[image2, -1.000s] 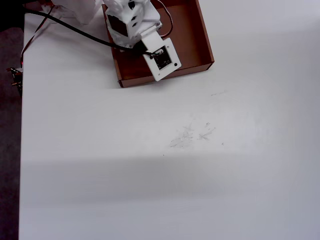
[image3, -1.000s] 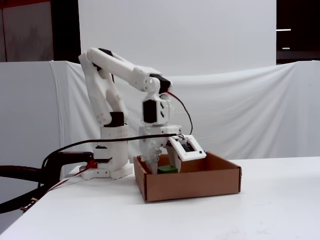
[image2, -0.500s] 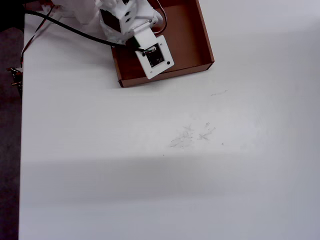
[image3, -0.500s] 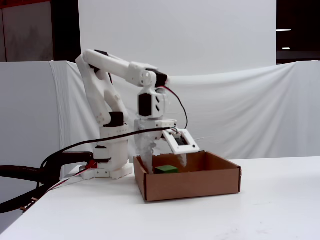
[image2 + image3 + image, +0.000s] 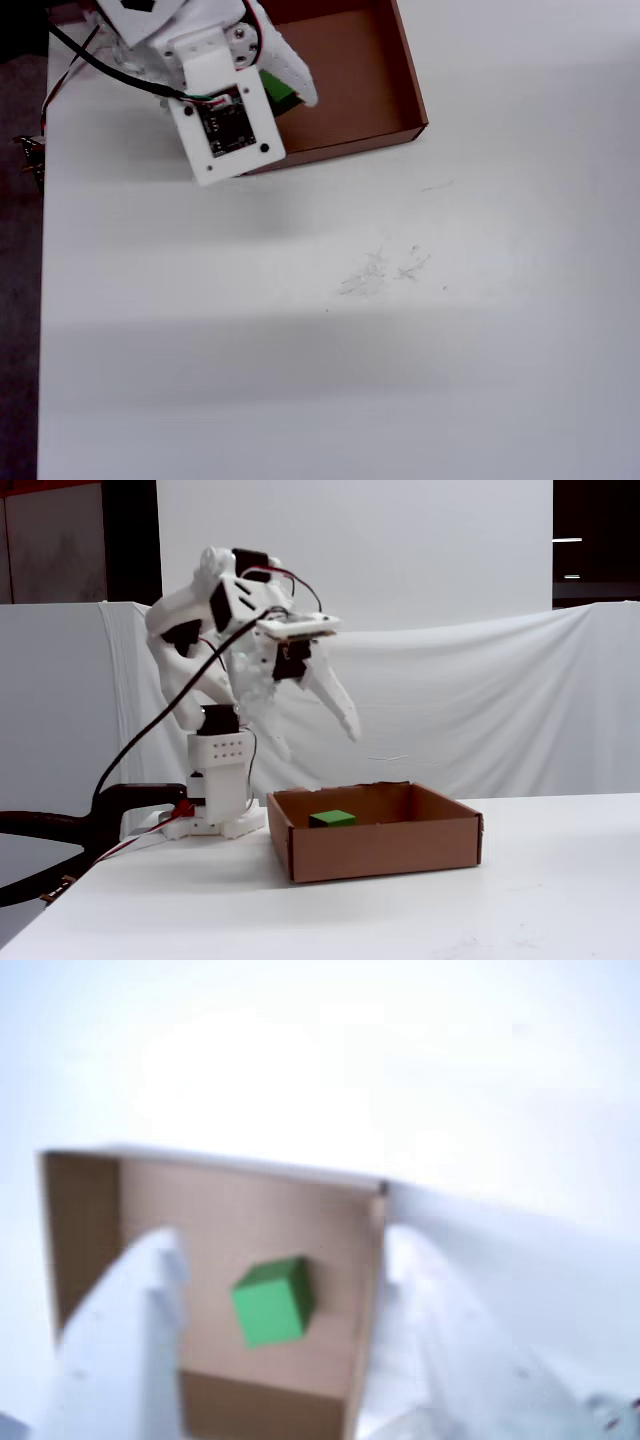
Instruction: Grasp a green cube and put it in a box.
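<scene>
Below the parted, empty fingers, which are hanging well above the box, the green cube is lying free on the box floor, toward the arm's side.

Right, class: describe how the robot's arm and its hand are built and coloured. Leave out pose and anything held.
The arm is white plastic with black motor blocks at its joints. Red and black wires loop over its top, and a thick black cable hangs down to the table. A flat white plate carrying a dark circuit board sits by the wrist. The hand has two white, tapering, pointed fingers.
</scene>
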Robot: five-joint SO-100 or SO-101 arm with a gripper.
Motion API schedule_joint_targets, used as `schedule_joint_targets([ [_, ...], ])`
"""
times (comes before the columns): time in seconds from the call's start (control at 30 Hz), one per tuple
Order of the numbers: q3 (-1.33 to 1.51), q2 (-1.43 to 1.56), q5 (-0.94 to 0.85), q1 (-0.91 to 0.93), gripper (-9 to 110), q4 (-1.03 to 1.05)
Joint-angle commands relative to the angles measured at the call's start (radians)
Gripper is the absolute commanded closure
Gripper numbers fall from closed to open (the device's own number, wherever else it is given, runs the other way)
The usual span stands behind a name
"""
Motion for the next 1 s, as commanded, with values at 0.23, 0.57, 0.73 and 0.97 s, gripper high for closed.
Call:
schedule_joint_targets([
  [0.23,0.268,0.299,-0.453,0.302,88,-0.058],
  [0.57,0.606,0.589,-0.621,0.411,87,0.038],
  [0.73,0.723,0.703,-0.664,0.437,87,0.080],
  [0.97,0.727,0.718,-0.658,0.437,89,0.192],
])
